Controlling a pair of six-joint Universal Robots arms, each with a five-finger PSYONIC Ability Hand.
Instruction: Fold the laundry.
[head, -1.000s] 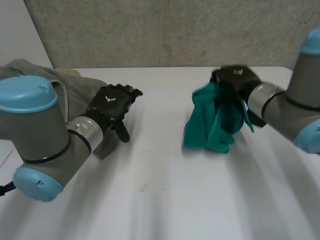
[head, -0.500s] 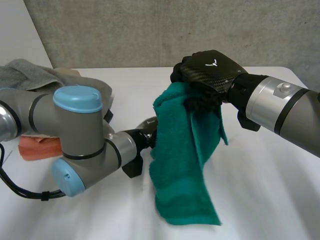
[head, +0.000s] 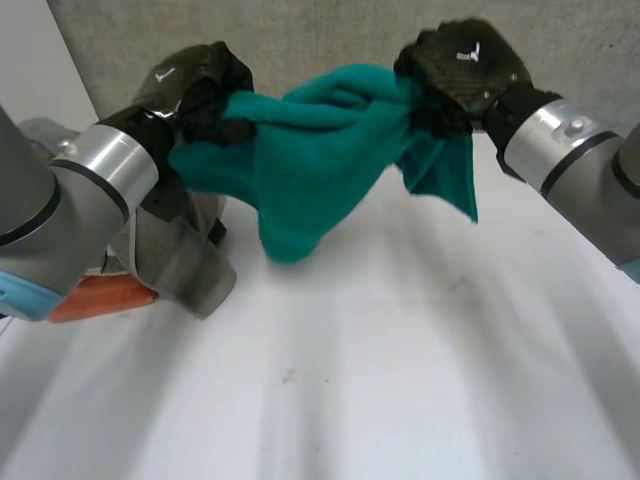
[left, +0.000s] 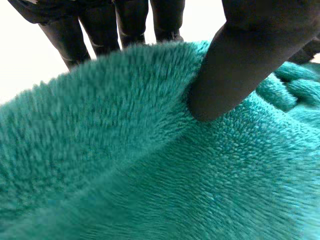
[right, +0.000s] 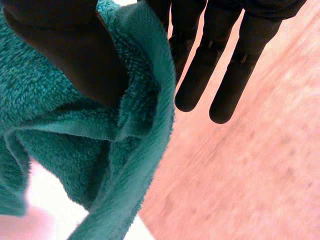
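**White bench with laundry at its left side**

The smooth white bench (head: 420, 380) carries a few pieces of cloth, all at the robot's left side. A crumpled grey towel (head: 185, 268) lies heaped there. Its near end droops in a thick fold onto the bench top, and the rest is largely hidden behind the grey left arm (head: 60, 215). A flat orange-salmon cloth (head: 100, 298) lies just beside the grey towel on the side nearer the robot. It touches the towel's lower edge, and only a strip of it shows below the arm. Near the middle of the bench top is a small dark speck (head: 288, 376), well apart from the cloths.
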